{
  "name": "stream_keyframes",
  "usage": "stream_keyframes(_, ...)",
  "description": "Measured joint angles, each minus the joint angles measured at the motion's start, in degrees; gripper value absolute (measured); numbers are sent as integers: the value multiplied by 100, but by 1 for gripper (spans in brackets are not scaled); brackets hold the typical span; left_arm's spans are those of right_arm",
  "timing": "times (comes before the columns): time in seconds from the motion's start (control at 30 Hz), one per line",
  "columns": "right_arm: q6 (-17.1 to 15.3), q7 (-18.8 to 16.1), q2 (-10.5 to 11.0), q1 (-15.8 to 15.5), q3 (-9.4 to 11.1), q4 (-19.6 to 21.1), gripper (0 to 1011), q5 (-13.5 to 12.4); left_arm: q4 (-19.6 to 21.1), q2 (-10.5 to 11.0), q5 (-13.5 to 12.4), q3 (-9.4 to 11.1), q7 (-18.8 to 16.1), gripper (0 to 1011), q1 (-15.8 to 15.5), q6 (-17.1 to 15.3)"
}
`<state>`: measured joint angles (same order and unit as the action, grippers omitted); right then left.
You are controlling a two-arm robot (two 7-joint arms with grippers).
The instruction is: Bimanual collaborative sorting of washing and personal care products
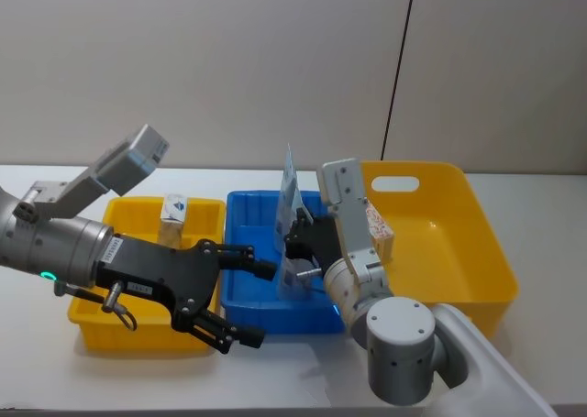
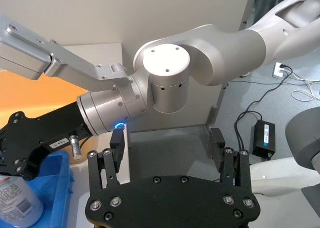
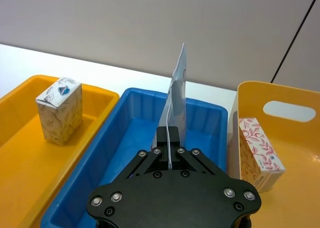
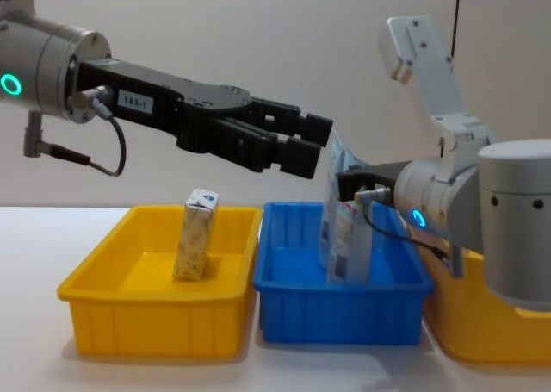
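Right gripper (image 3: 170,153) sits low centre of the right wrist frame, jaws pinched tight on a pale blue flat tapering tube (image 3: 176,105), which stands upright on its narrow edge over the blue plastic bin (image 3: 125,153). From the chest camera that tube (image 4: 336,220) hangs in the middle of the frame with its lower end down inside the blue bin (image 4: 340,310), and a second pale blue printed tube (image 4: 351,237) stands just beside it; whether the two touch, I cannot tell.

Left gripper (image 1: 243,293) hovers at lower centre-left of the head frame, above the seam between the yellow plastic bin on the left (image 1: 138,339) and the blue one. Its jaws are spread wide with nothing between them. In the chest frame it (image 4: 297,146) hangs high, well clear of the bins.

The small cream printed carton (image 4: 195,235) stands upright in the left yellow bin, lower left of the chest frame. The white box with red leaf-vine print (image 3: 257,153) rests inside the big yellow handled bin (image 3: 300,138) at the right edge of the right wrist frame, against its left wall. All three bins sit side by side on the white counter (image 4: 34,323).
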<state>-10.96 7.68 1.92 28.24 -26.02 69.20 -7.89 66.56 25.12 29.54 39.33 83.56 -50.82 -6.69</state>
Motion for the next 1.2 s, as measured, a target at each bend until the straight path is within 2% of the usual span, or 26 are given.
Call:
stream_keyframes(0.27,-31,-74,29,-82,60,190,0,-9,0,0,0,0,0,1001,0,0)
stream_keyframes(0.43,-64,-160,70,-169,112,459,0,-52,0,0,0,0,0,1001,0,0)
stream_keyframes(0.97,-124,-397,259,-515,399,1727,0,-267,0,0,0,0,0,1001,0,0)
stream_keyframes(1.2,-159,-423,396,-702,642,2243,0,-325,0,0,0,0,0,1001,0,0)
